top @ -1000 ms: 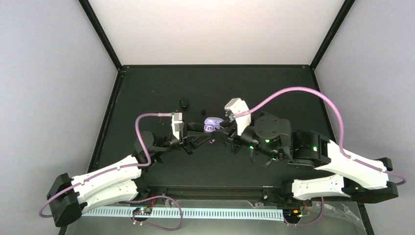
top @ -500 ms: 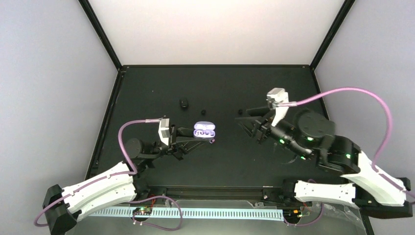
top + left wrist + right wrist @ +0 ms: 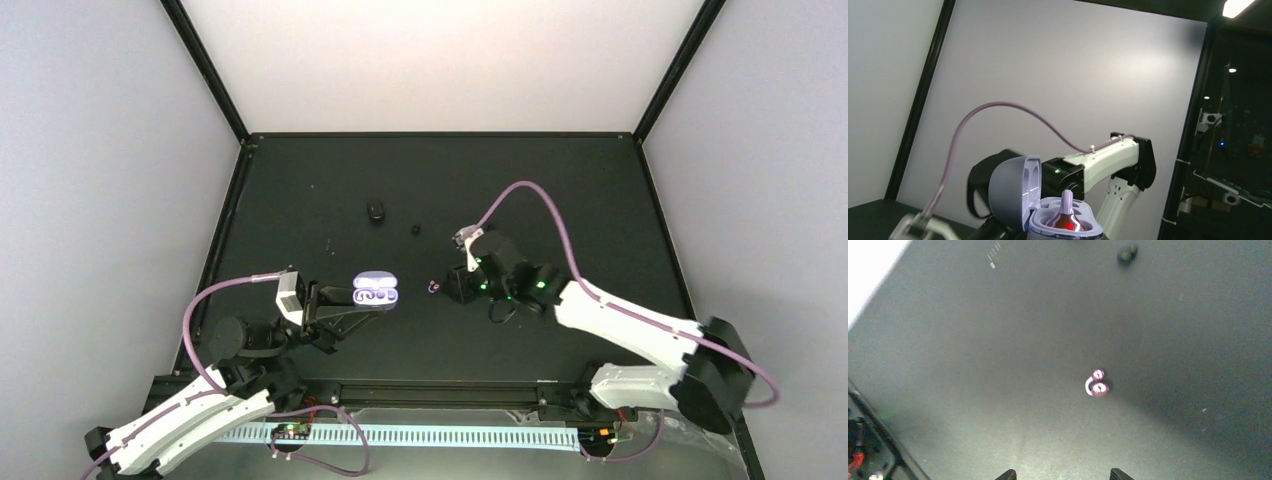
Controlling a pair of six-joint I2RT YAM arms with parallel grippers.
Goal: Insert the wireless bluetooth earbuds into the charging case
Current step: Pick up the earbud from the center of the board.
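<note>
My left gripper point(image 3: 362, 305) is shut on the lilac charging case point(image 3: 374, 291) and holds it above the near left of the table. In the left wrist view the case's lid point(image 3: 1013, 192) stands open, and one purple-and-white earbud point(image 3: 1066, 216) sits in the base point(image 3: 1083, 227) with its stem up. A second purple-and-white earbud point(image 3: 432, 287) lies loose on the black table. My right gripper point(image 3: 450, 287) hovers just right of it. From the right wrist this earbud point(image 3: 1096, 384) lies ahead of my open right gripper point(image 3: 1063, 474), slightly right of its centre line, with nothing between the fingertips point(image 3: 1007, 474).
A black case point(image 3: 375, 211) and a tiny black earbud point(image 3: 416, 229) lie farther back on the table. A small black blob point(image 3: 1127, 254) shows at the top of the right wrist view. The table's near rail point(image 3: 878, 440) crosses that view's lower left corner.
My left arm has drawn the case back toward the near left. My right arm left the case, swung out right, then returned low beside the loose earbud with its jaws wider.
</note>
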